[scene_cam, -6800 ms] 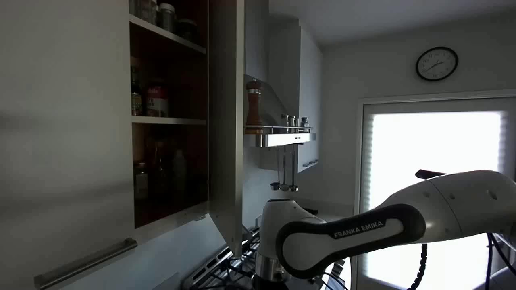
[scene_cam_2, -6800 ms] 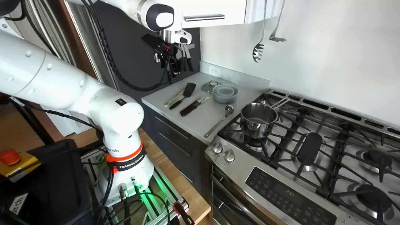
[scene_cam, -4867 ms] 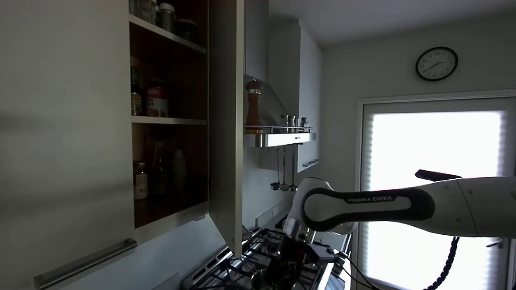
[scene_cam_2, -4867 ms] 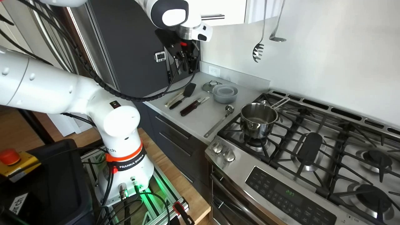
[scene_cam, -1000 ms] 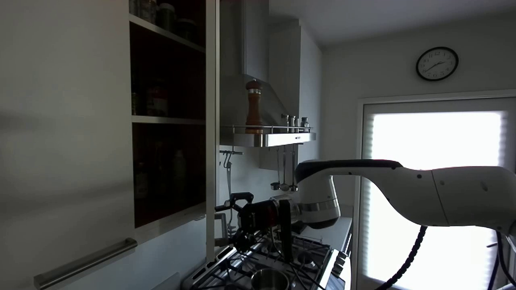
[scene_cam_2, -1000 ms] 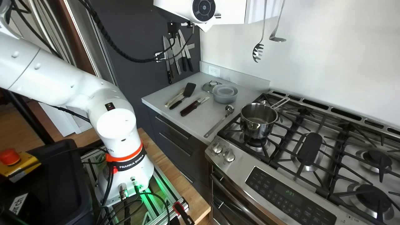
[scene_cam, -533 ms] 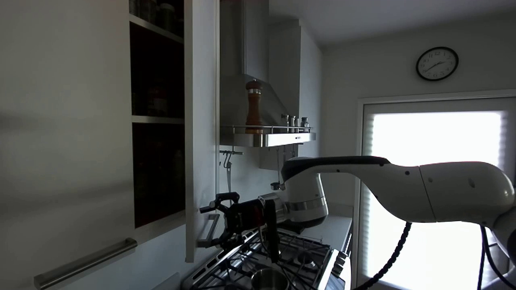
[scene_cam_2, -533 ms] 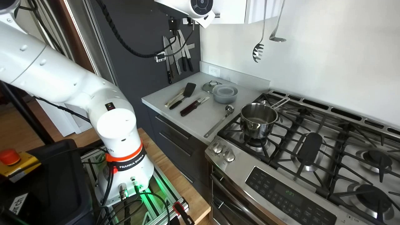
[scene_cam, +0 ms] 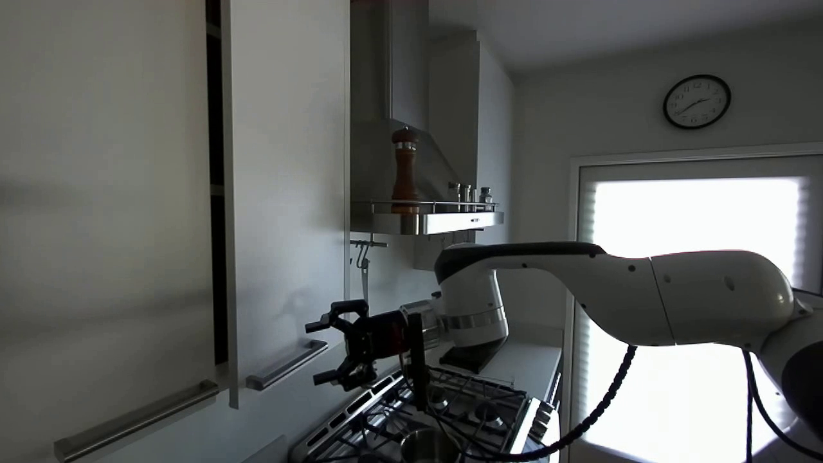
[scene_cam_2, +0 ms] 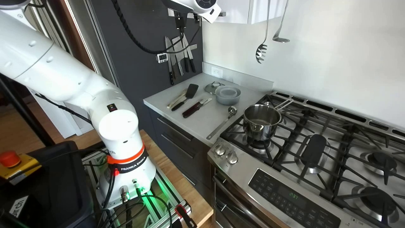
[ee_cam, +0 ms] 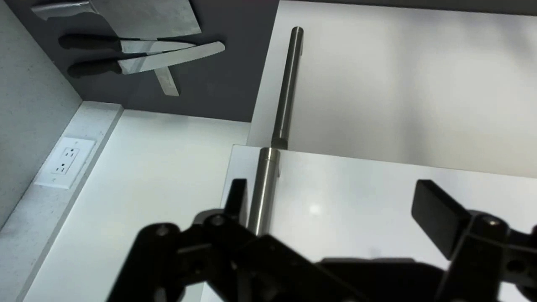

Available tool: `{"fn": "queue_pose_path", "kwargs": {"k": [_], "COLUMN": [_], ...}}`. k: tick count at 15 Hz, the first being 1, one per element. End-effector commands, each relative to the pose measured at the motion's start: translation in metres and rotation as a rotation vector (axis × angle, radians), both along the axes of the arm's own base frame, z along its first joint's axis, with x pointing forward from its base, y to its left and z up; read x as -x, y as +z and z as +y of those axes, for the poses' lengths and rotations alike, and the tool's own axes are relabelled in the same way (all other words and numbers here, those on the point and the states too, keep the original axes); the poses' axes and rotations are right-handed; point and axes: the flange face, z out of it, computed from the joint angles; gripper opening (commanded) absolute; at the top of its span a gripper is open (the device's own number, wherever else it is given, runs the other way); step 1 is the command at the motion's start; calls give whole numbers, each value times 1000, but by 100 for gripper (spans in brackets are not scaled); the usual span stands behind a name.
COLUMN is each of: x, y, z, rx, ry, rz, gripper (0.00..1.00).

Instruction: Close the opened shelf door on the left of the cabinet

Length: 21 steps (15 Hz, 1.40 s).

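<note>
The pale grey shelf door point(scene_cam: 286, 180) stands ajar in an exterior view, its free edge on the left. A narrow dark gap shows between it and the cabinet point(scene_cam: 103, 193), whose shelves and jars are almost wholly hidden. The door's short metal handle point(scene_cam: 287, 366) is near its lower edge; it also shows in the wrist view point(ee_cam: 264, 188). My gripper point(scene_cam: 321, 352) is open and empty in front of the door's lower part. In the wrist view its left finger point(ee_cam: 235, 197) is close beside the handle; I cannot tell if it touches. The right finger point(ee_cam: 438, 218) is over the panel.
The neighbouring panel with a longer handle point(scene_cam: 138, 421) is left of the door. A hood shelf point(scene_cam: 450, 223) with a pepper mill point(scene_cam: 404, 167) is to its right. Below are the stove point(scene_cam: 386, 411) and a pot point(scene_cam_2: 262, 122). Utensils point(scene_cam_2: 261, 52) hang above the stove.
The door has swung from wide open to nearly flush, most of it in the last second. My arm has come up to the door, and the gripper has moved left with it.
</note>
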Motion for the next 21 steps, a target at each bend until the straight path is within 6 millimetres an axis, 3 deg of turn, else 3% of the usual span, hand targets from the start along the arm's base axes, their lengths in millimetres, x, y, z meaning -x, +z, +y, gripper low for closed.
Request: {"fn": "queue_pose_path", "kwargs": {"k": [1,6,12,21], "x": [3,15,38,103], "y": [-5,-2,18,54], "z": [-9,-29,-49,-75], "rx": [63,234,395,744], "ry": [-21,-59,-33,-51], "rz": [-28,-57,-155,-255], "gripper": [100,100,100,100]}}
